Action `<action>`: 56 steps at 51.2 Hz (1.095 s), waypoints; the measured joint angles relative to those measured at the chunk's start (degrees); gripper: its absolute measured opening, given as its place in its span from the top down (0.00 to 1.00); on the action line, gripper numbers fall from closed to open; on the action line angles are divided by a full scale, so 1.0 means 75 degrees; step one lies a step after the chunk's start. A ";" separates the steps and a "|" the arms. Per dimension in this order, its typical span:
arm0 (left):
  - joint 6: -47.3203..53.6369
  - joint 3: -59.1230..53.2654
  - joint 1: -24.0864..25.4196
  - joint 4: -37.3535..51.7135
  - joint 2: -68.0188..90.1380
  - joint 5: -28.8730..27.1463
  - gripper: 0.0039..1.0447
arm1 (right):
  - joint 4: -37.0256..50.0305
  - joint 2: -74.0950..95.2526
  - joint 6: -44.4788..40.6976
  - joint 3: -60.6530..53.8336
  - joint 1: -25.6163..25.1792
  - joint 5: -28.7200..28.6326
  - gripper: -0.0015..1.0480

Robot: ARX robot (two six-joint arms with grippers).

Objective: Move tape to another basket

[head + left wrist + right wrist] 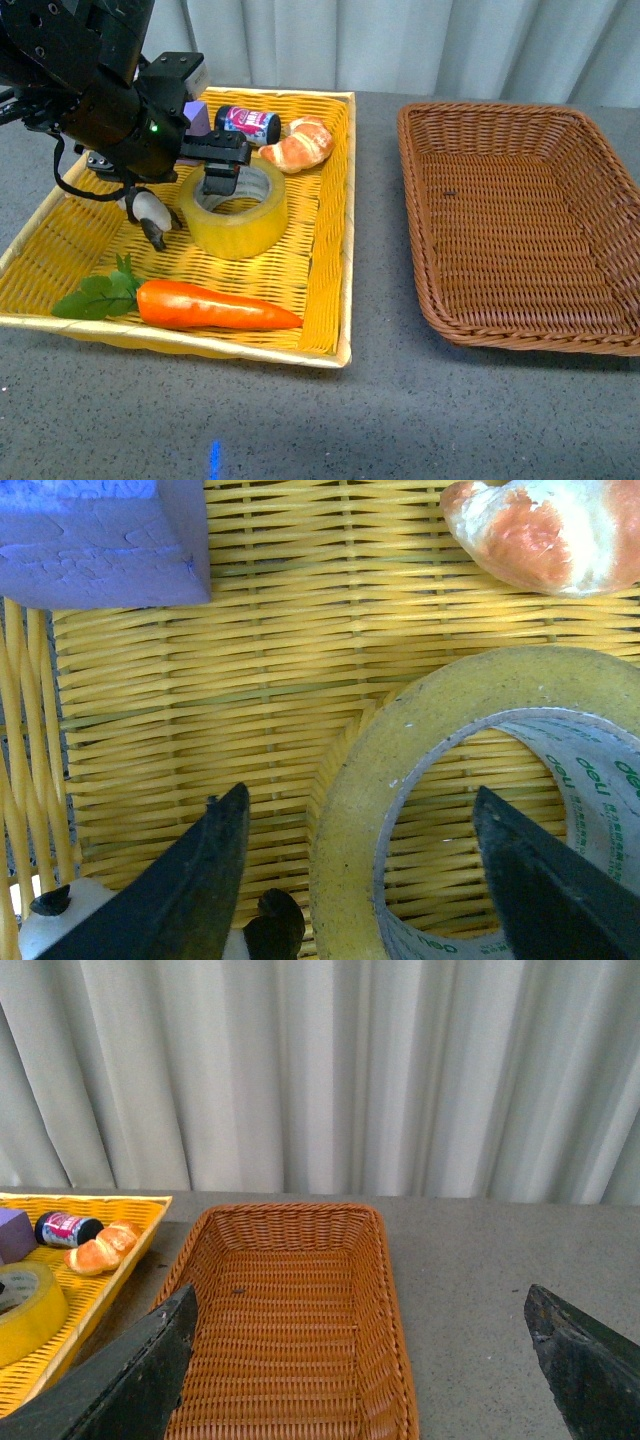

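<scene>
Since the left claw (358, 800) is partly open and closing with nothing gripped, the step in hand looks like the closing grasp on the tape (235, 215). One finger hangs inside the roll's white core and the other outside its left wall, so the jaws straddle that wall. Whether either finger touches the roll I cannot tell.

To do it well, the claw should probably drop a little deeper so the pads bite the full height of the wall, then close squarely across it. The outer finger sits just beside the toy panda (150, 213), so it ought to come in without snagging the toy. Held by one side, the roll will likely hang tilted, and a firm grip matters.

The tape lies flat in the middle of the yellow tray (325, 250), with a croissant (298, 145) just beyond it on the far side and a carrot (215, 305) on the near side. The lift should clear the tray's right wall before travelling right across the table (380, 400) to the brown basket (510, 220). The right claw (360, 1360) hovers short of it, spread wide and holding nothing.
</scene>
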 joint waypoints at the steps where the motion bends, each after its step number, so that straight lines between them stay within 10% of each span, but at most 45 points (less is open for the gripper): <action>1: 0.0000 0.0000 0.0000 0.0000 0.0000 -0.0003 0.44 | 0.0000 0.0000 0.0000 0.0000 0.0000 0.0000 0.09; 16: 0.0067 0.0026 -0.0023 -0.0003 -0.0003 -0.0087 0.85 | 0.0000 0.0000 0.0000 0.0000 0.0000 0.0000 0.09; 56: 0.3733 0.0731 -0.1373 -0.0443 -0.1402 0.1827 0.85 | 0.0000 0.0000 0.0000 0.0000 0.0000 0.0000 0.09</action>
